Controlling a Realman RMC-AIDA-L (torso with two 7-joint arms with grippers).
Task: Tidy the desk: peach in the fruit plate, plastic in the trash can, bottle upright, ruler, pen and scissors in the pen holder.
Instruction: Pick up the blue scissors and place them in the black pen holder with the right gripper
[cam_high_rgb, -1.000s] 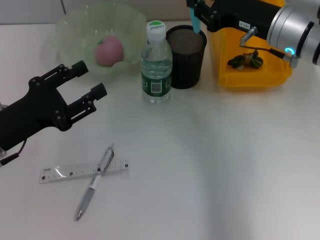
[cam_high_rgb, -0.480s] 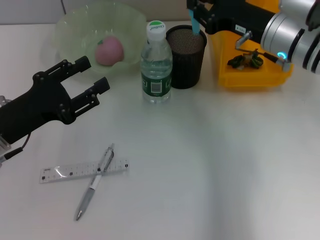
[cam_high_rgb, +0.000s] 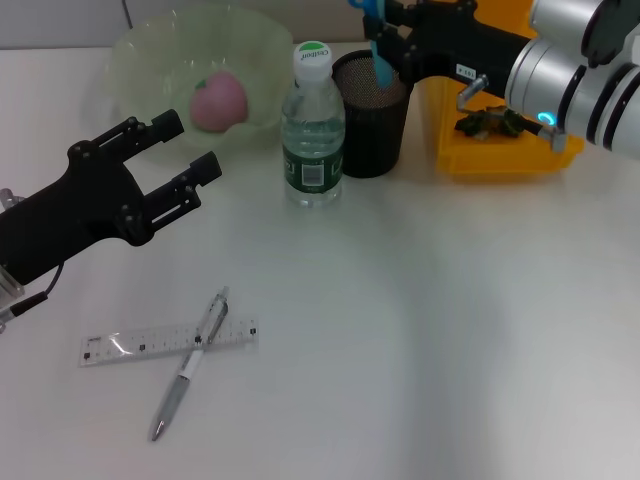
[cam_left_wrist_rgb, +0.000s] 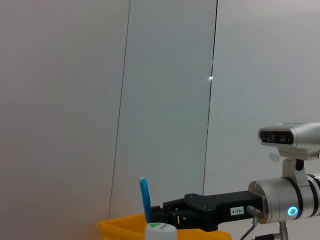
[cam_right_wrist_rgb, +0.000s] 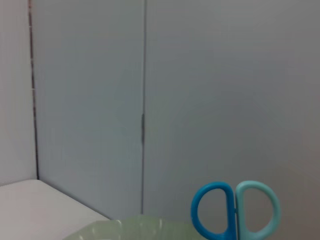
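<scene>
Scissors, one pair, blue, gripped by right pincer, tip down in the mouth of the mesh holder; handle rings up. One bottle upright just left of holder, green label, writing too small to read. One peach in the green plate. Yellow bin right of holder, crumpled plastic inside. One ruler and one pen crossed on counter. Left pincer open, hovering near the plate.

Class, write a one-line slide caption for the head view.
Right gripper lowers scissors into pen holder; left gripper open.
</scene>
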